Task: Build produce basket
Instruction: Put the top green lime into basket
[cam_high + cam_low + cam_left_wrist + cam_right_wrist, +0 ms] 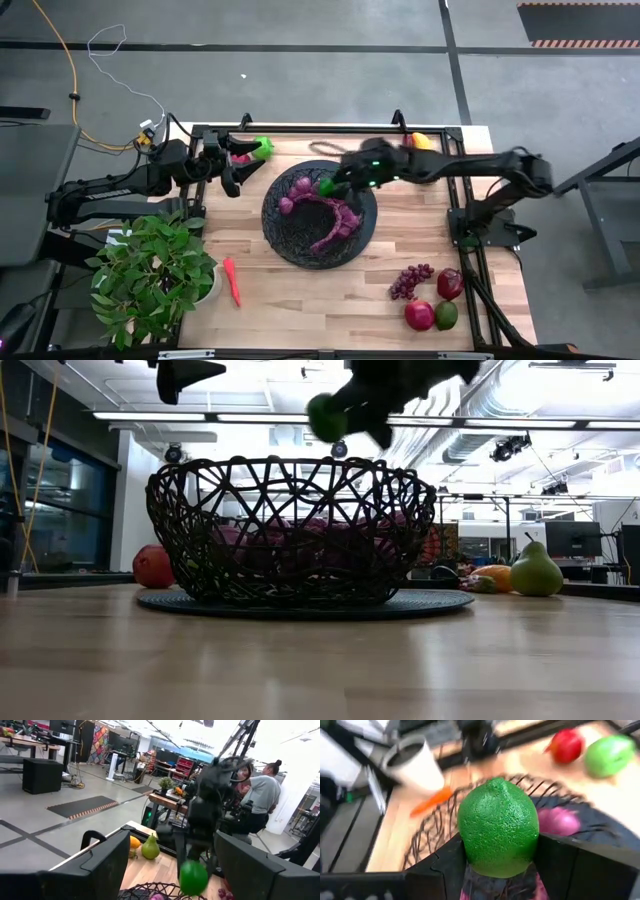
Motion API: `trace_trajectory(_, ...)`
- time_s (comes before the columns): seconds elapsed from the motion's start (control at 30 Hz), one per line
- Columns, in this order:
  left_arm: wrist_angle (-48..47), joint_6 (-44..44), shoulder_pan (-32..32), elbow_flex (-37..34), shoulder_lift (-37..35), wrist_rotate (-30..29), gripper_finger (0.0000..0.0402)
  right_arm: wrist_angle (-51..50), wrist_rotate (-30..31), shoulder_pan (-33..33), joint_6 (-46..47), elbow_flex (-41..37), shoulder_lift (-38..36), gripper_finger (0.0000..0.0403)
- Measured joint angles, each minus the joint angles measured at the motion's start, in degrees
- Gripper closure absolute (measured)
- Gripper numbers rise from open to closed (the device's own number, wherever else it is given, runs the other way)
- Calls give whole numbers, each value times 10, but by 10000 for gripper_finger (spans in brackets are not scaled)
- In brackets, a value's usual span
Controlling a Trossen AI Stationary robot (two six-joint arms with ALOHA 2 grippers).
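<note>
Greenery first: a potted plant (150,272) fills the bench's (330,300) near-left corner, a slim red-orange pepper (232,281) lying just beside it. At the far-left edge the left hand (232,172) waits with fingers spread, grasping nothing, near a green fruit (262,147). In the middle sits the black basket (285,235), a string of purple bulbs (335,222) inside. Over its far rim the right hand (335,182) is clenched on a green lime (498,827). Farther right lie a grape bunch (410,280) and three round fruits (435,303).
</note>
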Motion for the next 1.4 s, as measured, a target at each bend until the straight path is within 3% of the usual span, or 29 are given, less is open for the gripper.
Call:
trace_trajectory(0.23, -13, 0, 0, 0, 0, -11, 122, -86, -39, 19, -70, 81, 122, 222)
trace_trajectory(0.47, -14, 0, 0, 0, 0, -13, 122, -114, -39, 28, -72, 90, 182, 222)
trace_trajectory(1.4, -14, 0, 0, 0, 0, -12, 122, -152, -38, 29, -50, 89, 196, 221)
